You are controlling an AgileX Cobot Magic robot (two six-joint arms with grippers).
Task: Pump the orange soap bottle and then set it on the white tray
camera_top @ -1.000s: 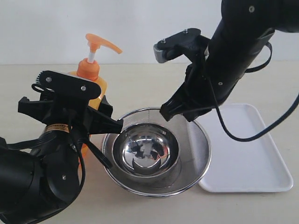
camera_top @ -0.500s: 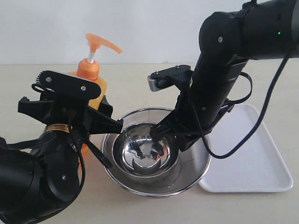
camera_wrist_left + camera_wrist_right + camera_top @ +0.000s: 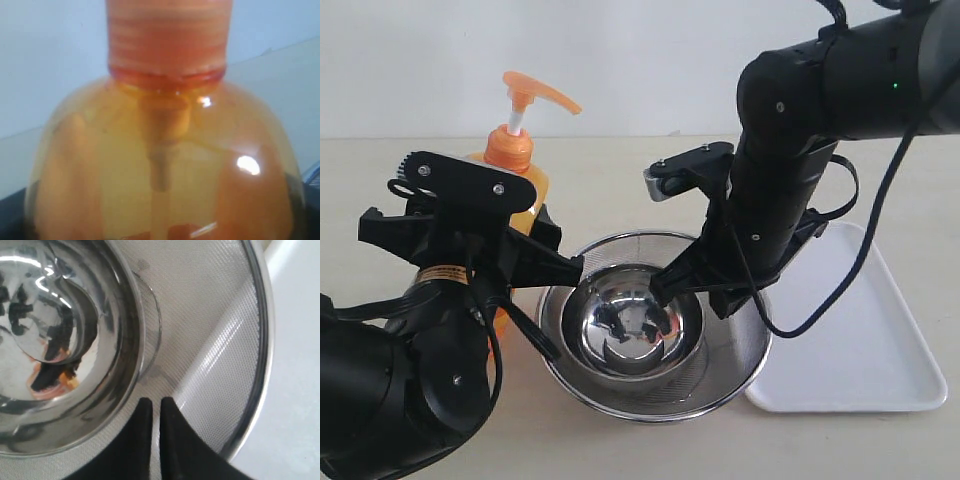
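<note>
Exterior view: the orange soap bottle [image 3: 509,148] stands upright just left of the steel mesh strainer [image 3: 740,340], with the left gripper [image 3: 470,245] in front of it. I cannot tell whether its jaws clamp the bottle. The right gripper [image 3: 155,410] hangs over the strainer's mesh with its fingertips nearly together, holding nothing. The white tray [image 3: 860,370] lies right of the strainer.
</note>
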